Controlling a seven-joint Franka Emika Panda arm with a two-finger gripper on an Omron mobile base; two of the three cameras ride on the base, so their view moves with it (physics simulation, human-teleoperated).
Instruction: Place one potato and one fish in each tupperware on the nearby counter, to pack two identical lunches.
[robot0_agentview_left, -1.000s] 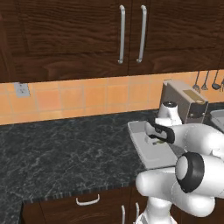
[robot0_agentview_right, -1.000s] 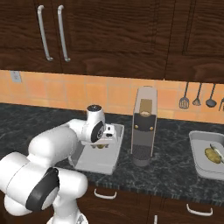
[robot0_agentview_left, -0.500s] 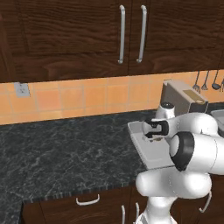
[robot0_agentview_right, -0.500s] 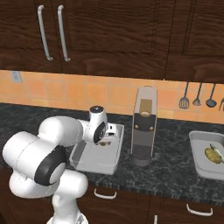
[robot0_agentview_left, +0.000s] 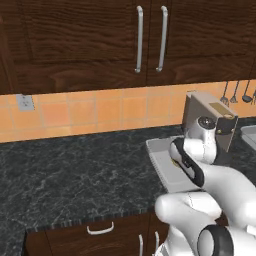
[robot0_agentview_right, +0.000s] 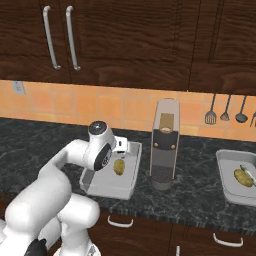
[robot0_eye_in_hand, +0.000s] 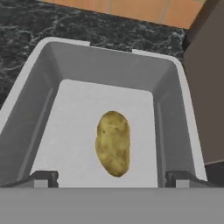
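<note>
A yellow-olive potato (robot0_eye_in_hand: 113, 143) lies loose on the floor of a pale grey tupperware (robot0_eye_in_hand: 65, 70), lengthwise. My gripper (robot0_eye_in_hand: 111, 178) hangs straight above it, open, with its fingertips (robot0_eye_in_hand: 43, 178) spread near the tray's side walls and touching nothing. From the right base view, the same potato (robot0_agentview_right: 119, 166) rests in the near tupperware (robot0_agentview_right: 100, 185) under my hand (robot0_agentview_right: 120, 150). A second tupperware (robot0_agentview_right: 226, 186) at the far right holds another potato (robot0_agentview_right: 243, 177) and a thin pale fish (robot0_agentview_right: 248, 171). The arm hides most of the near tupperware (robot0_agentview_left: 159, 159) in the left base view.
A boxy steel coffee machine stands on the black marbled counter (robot0_agentview_right: 40, 145) just right of the near tray. Utensils (robot0_agentview_right: 225, 107) hang on the orange tile wall. Dark cabinets with silver handles (robot0_agentview_left: 150, 40) run overhead. Drawers sit below the counter edge.
The jaws have spread wide and the potato now lies free in the near tupperware. The arm's wrist has turned over the tray.
</note>
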